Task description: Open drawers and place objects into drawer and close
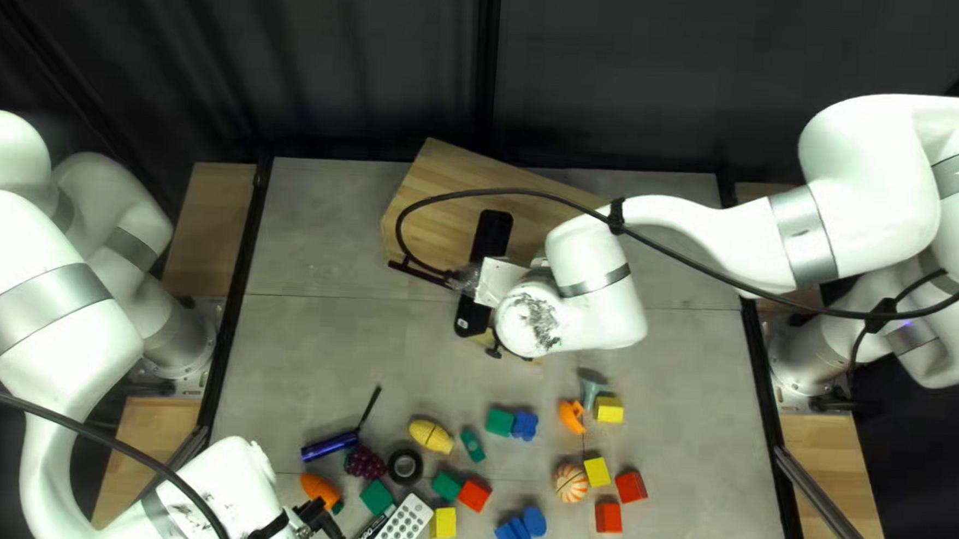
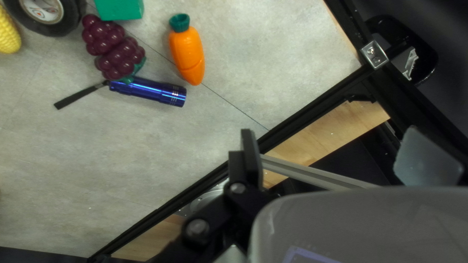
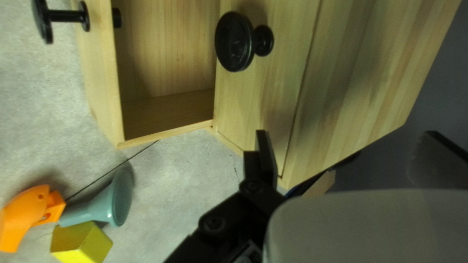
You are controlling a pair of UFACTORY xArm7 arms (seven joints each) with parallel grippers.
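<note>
On the surface (image 1: pixel 339 240), the cabinet (image 3: pixel 370 73) could skew, jamming its pulled-out lower drawer (image 3: pixel 101 73), if the right tool (image 3: pixel 346 136) — spread, empty — bumps it. The carrot (image 2: pixel 187 53), ahead of the open left tool (image 2: pixel 329 130), could roll if nudged.

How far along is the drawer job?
One pale wooden drawer stands open. Nothing is in hand: the left gripper and right gripper are both open. Loading and closing remain: no object shows in the drawer's visible part, and toys such as the orange plastic carrot and purple grape cluster lie on the grey table.
</note>
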